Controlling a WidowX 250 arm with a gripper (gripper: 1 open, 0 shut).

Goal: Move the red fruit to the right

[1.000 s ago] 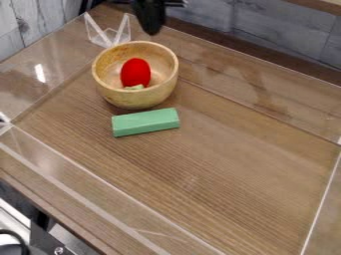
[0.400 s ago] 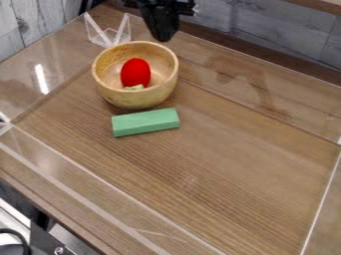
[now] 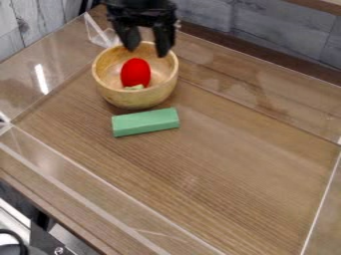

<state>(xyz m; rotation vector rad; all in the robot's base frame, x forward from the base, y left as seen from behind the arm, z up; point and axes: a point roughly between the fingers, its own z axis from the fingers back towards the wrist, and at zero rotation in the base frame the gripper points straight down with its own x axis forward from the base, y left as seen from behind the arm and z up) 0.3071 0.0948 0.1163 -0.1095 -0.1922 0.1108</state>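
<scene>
Red fruit [image 3: 135, 72]: I see it lying inside the wooden bowl [image 3: 118, 94], near the table's [image 3: 240, 139] far left. Gripper [image 3: 144, 41]: black fingers spread apart just above the bowl's far rim, gripping nothing. Green block [image 3: 146, 123]: flat, just beside the bowl.

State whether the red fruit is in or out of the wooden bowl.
In: the red fruit sits inside the wooden bowl, its rim all around.
</scene>
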